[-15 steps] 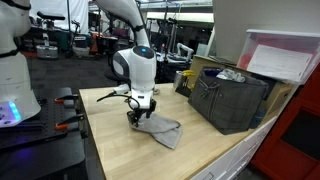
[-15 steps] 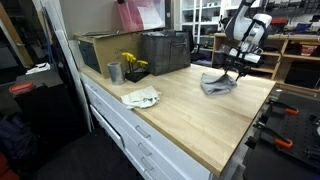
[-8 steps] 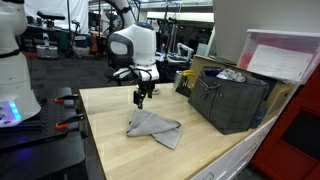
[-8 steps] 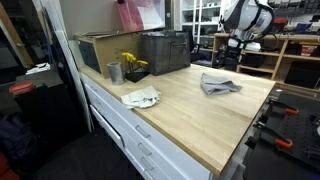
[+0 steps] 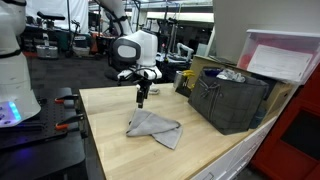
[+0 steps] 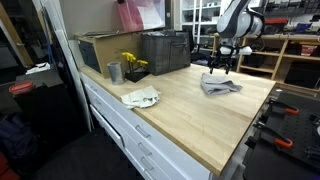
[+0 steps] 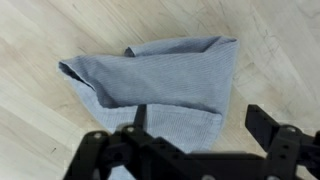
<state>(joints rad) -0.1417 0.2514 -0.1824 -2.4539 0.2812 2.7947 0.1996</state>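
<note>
Light wooden boards make the top of a long work desk [image 6: 190, 125] in a busy workshop. Above it hangs the robot's black two-fingered gripper [image 5: 140, 99]. Its fingers are spread wide apart and have nothing between them. In both exterior views it is up in the air, not touching anything.

Right under the gripper lies a soft grey cloth [image 5: 155, 127], crumpled and folded over on itself. In an exterior view the grey cloth [image 6: 220, 85] rests near the far end of the desk. The wrist view looks straight down on it [image 7: 160, 80], with bare wood all around.

Further along the back edge stands a dark grey fabric bin [image 6: 165, 50]. Near it are a shiny metal cup [image 6: 114, 72] and what may be a black stand of yellow-handled tools [image 6: 131, 64]. A crumpled white rag [image 6: 141, 97] lies close to the front edge.
</note>
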